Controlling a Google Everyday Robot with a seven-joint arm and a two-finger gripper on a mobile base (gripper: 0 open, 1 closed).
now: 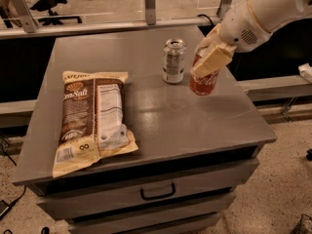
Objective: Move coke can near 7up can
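The coke can [203, 84] is red with white script and hangs tilted just above the grey table [161, 126], right of centre. My gripper [210, 58] is shut on its upper part, with a cream finger pad [213, 60] across the can's front. The white arm reaches in from the upper right. The 7up can [174, 61], silvery-grey with a silver top, stands upright on the table just left of the coke can, a small gap apart.
A large chip bag [92, 118] lies flat on the table's left half. The table has drawers with a handle [157, 192] below its front edge. A railing [122, 26] runs behind the table.
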